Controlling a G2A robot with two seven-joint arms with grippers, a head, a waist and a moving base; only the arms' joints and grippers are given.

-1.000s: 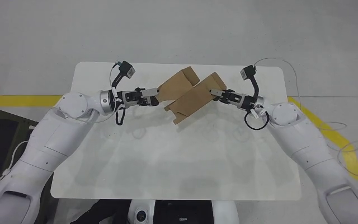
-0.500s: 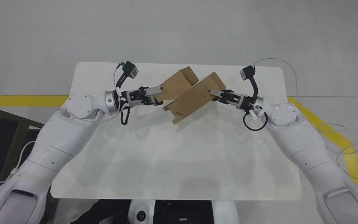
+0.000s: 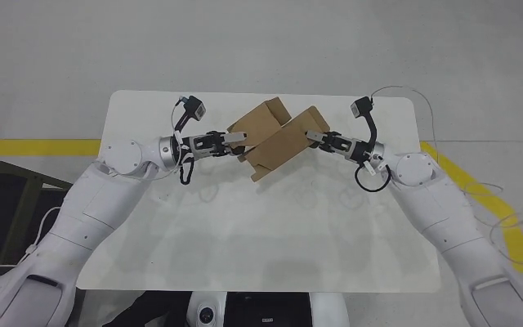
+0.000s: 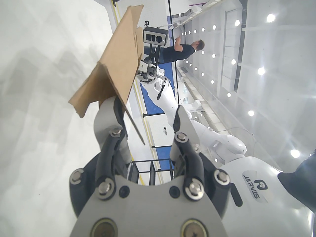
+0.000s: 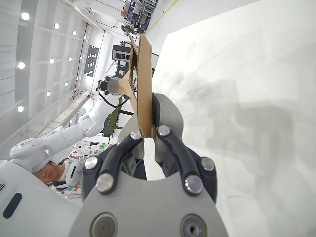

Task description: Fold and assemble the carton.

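Over the last second my left arm (image 3: 131,154) has slid away from the left edge of the table (image 3: 131,106) toward the carton (image 3: 282,139), elbow and wrist both shifting that way. The left gripper (image 3: 239,137) has pushed further onto the carton's left flap, and its jaws now stand apart around the flap's edge.

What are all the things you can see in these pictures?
carton: one, brown, held up over the far middle of the table, between the two grippers
table: one, white, under the arms
floor line: one, yellow, on the grey floor, showing past both sides of the table
left gripper: one, grey and black, open, with an edge of the carton's flap between its fingers
right gripper: one, grey and black, shut on the carton's other end
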